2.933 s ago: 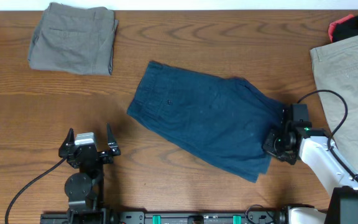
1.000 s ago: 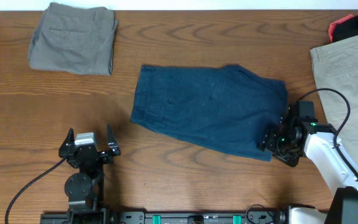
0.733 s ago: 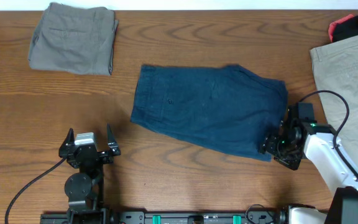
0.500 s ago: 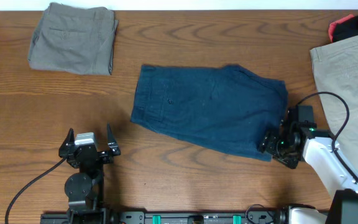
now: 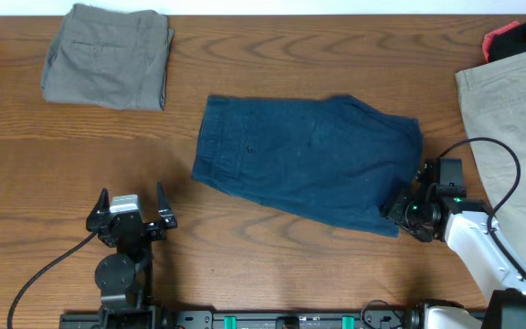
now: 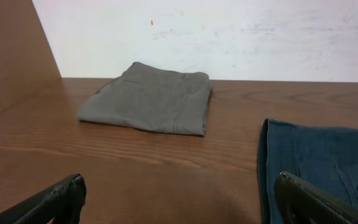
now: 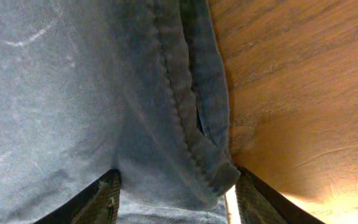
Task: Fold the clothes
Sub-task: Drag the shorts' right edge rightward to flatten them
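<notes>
Navy shorts (image 5: 309, 164) flat centre, grey-olive pair (image 5: 108, 57) folded top-left, beige pair (image 5: 510, 119) right

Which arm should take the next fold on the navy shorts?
Right. The right gripper straddles the leg hem of the navy shorts; the left gripper sits open, away from the cloth.

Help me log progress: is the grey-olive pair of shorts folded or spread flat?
Folded. The grey-olive shorts lie as a compact rectangle with stacked layers showing along one edge.
</notes>
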Robot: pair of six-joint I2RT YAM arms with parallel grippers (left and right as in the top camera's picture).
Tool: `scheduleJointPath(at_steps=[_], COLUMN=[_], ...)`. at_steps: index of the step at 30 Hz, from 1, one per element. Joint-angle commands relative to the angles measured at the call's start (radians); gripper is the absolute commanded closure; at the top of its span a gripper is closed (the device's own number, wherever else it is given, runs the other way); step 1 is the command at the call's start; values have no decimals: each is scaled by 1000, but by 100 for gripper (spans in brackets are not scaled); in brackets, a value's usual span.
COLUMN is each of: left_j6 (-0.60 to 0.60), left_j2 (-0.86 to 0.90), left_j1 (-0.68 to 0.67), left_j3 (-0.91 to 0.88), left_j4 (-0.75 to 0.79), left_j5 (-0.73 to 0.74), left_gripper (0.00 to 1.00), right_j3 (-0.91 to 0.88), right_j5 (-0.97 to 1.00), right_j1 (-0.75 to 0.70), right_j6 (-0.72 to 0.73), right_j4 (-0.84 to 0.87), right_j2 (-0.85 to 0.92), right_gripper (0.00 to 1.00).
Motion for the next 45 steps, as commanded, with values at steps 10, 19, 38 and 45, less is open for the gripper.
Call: scheduleJointPath(at_steps=[10,19,38,45], left_j6=[-5,-5,-5,-5], left_j2=[-7,-7,-7,-7], left_j1=[5,5,5,5], left_j3=[-24,-24,-24,-24], left_j4=[-28,-28,-28,-28], left_j5=[-26,-26,-26,-26], left_gripper=[2,2,2,2], right_j3=[-87,-87,71,206], right_j5=[-85,-106,43,101], right_j1=[121,178,-35,-97], right_j6=[148,182,44,-57], right_j4=[-79,-40,12,34], right_j2=[56,56,55,55], right_gripper=[34,94,99,99])
